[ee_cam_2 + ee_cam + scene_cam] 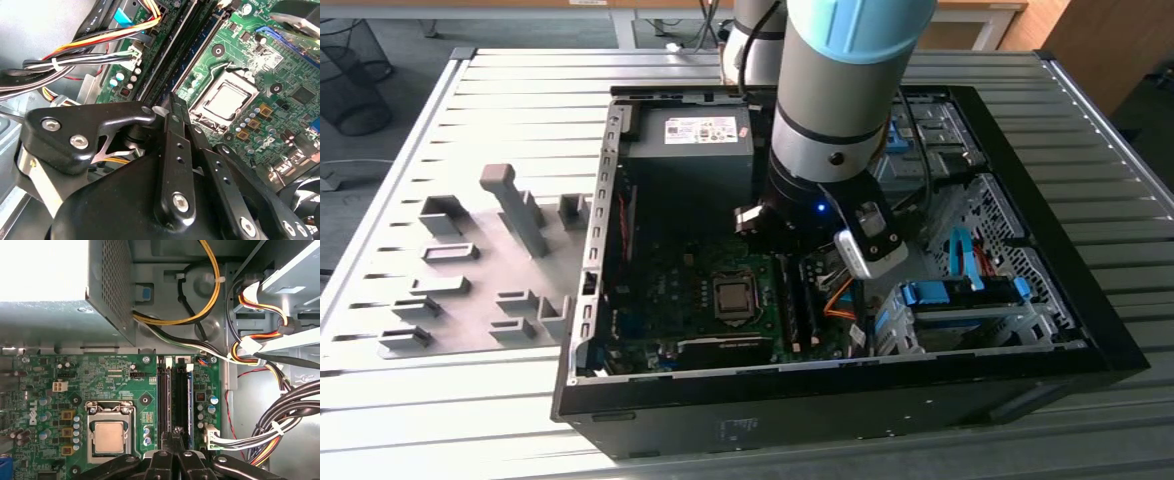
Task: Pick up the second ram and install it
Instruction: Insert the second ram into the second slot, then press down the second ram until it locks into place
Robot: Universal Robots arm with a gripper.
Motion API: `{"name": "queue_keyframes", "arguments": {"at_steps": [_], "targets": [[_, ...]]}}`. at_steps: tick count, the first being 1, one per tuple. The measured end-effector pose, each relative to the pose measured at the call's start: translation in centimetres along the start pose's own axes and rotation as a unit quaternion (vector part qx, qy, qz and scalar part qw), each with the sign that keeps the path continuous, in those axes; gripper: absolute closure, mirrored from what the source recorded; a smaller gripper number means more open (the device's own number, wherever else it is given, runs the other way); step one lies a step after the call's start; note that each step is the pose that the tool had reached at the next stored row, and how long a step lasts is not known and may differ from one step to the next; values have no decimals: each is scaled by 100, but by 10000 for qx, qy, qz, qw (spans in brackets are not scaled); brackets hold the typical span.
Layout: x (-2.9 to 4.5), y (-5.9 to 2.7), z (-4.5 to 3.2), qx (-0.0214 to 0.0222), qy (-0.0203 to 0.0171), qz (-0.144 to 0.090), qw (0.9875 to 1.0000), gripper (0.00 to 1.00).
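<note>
Slatted metal surface (480, 420), open PC case (1067, 330): your gripper (176, 432) sits over the motherboard's RAM slots (172, 395), jaws pressed together, apparently seating the second ram (190, 400).

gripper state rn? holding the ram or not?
Gripper: shut, fingers pressed together over the memory slots of the motherboard. No ram between them that I can make out.
</note>
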State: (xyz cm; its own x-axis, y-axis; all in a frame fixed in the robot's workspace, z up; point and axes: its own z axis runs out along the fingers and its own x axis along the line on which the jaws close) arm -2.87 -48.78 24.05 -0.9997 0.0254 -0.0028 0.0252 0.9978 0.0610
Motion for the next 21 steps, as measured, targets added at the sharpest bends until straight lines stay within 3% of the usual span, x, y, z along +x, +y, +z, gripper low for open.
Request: {"name": "queue_keyframes", "arguments": {"at_steps": [21], "targets": [[0, -11, 175, 0, -4, -1, 10000, 90]]}}
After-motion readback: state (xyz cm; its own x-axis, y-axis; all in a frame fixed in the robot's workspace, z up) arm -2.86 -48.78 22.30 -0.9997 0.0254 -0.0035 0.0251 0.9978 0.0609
